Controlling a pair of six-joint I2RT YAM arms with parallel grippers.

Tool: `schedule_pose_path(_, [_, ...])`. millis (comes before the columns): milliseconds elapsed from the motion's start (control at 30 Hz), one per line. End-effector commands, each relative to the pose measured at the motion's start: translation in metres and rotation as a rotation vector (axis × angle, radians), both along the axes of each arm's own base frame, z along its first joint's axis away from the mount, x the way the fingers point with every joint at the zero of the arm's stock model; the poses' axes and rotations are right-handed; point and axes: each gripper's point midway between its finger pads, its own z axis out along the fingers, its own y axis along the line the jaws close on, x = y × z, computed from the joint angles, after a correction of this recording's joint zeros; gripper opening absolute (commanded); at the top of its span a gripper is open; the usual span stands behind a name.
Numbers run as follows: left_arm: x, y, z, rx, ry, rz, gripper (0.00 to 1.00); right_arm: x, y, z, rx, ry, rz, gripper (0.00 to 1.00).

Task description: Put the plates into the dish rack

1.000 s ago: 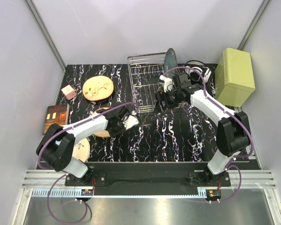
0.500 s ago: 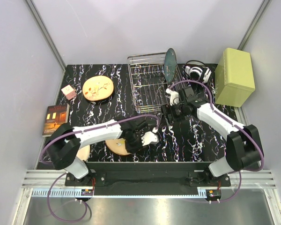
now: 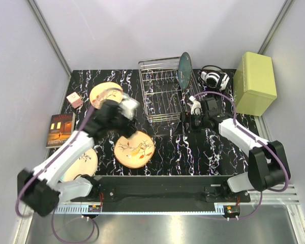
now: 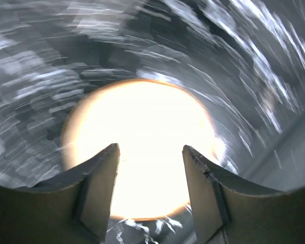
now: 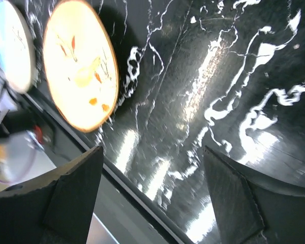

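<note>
The dish rack (image 3: 160,96) stands at the back centre, with the dark teal plate (image 3: 184,70) upright at its right end. One tan plate (image 3: 135,148) lies flat at the front centre. A second (image 3: 102,92) lies back left, and a third (image 3: 85,163) lies front left, partly under my left arm. My left gripper (image 3: 126,108) is open and empty, hovering over the front-centre plate's back edge. In the left wrist view its gripper (image 4: 150,152) frames a glaring tan plate (image 4: 137,132). My right gripper (image 3: 184,123) is open and empty, just right of the rack's front corner. In the right wrist view its gripper (image 5: 152,152) is over bare table, with the front-centre plate (image 5: 79,63) beyond.
A pale green box (image 3: 254,82) stands at the back right, with white headphones (image 3: 214,78) beside it. A small pink box (image 3: 74,99) and a book (image 3: 60,127) lie at the left edge. The table's front rail (image 3: 157,180) runs near the front plates.
My left arm carried a tan plate to the front centre, let it go there, and swung back left, blurred with motion. My right gripper drew back from the rack.
</note>
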Motion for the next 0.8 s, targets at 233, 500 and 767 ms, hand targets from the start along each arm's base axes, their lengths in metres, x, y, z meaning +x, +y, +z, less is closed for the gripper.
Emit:
schedule_pose_path(233, [0.046, 0.125, -0.044, -0.286, 0.42, 0.794, 0.56, 0.011, 0.048, -0.039, 0.323, 0.181, -0.186, 0.82])
schedule_pose_path(500, [0.029, 0.133, -0.106, -0.252, 0.681, 0.883, 0.55, 0.001, 0.074, -0.056, 0.314, 0.211, -0.175, 0.81])
schedule_pose_path(767, [-0.001, 0.119, -0.134, -0.282, 0.822, 0.895, 0.46, -0.012, 0.079, -0.075, 0.265, 0.255, -0.25, 0.81])
